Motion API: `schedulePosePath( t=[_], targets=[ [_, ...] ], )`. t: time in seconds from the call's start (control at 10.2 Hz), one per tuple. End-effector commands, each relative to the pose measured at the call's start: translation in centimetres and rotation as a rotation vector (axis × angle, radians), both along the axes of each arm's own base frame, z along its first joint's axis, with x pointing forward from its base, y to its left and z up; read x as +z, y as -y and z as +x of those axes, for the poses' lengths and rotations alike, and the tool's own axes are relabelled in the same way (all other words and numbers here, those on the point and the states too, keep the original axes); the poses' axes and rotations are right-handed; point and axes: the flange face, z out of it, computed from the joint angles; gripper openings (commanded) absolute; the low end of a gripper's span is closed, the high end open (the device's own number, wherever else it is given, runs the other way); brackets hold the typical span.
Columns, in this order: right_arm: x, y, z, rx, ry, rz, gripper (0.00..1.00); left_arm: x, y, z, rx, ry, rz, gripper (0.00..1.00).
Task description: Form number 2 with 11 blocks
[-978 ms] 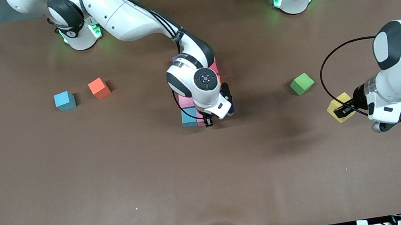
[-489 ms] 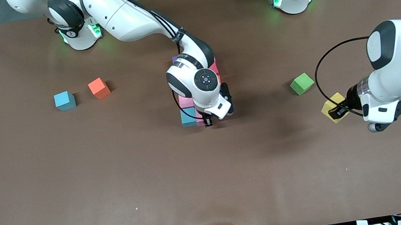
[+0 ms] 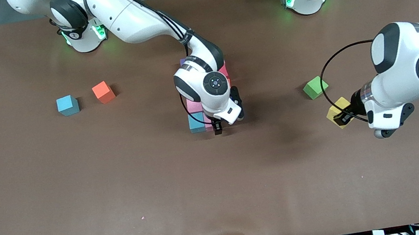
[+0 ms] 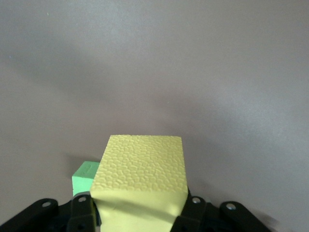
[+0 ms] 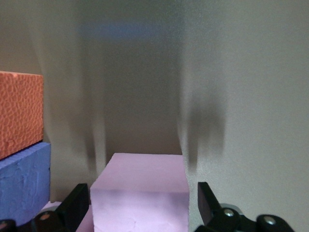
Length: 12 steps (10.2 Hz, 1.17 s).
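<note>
Release comes first: my right hand point(image 5: 140, 203), fingers spread around the pink block point(image 5: 140, 193), should lift straight up; my left hand point(image 4: 137, 212) grips the yellow block point(image 4: 140, 179).

White arms point(image 3: 142, 14), blk joints, cables

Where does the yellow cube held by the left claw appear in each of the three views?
Front view: yellow cube in the left claw, toward the left arm's end of the table.
Left wrist view: the cube fills the lower centre between the claw's fingers.
Right wrist view: not in it.
Shared landmark: the green cube, also seen beside it at the left wrist.
</note>
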Motion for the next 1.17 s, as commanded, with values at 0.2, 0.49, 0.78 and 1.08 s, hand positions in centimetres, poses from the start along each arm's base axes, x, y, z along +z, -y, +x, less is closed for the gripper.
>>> schedulePosePath(
  t=[0.2,0.49,0.78,1.08],
  targets=[
    [4.4,-0.2,-0.2,0.003,-0.026,-0.003,1.0,-0.1,1.4,-0.4,0.066,-0.029,-0.023,0.39],
    [6.9,1.0,0.8,-0.021,-0.025,-0.004,1.0,-0.2,1.8,-0.4,0.063,-0.031,-0.027,0.37],
    [10.1,6.1,6.2,-0.159,-0.001,0.044,1.0,-0.5,2.7,-0.6,0.094,-0.043,-0.033,0.35],
    [13.5,12.7,12.2,-0.525,0.066,0.089,1.0,-0.9,4.3,-0.7,0.183,-0.061,-0.08,0.34]
  ],
)
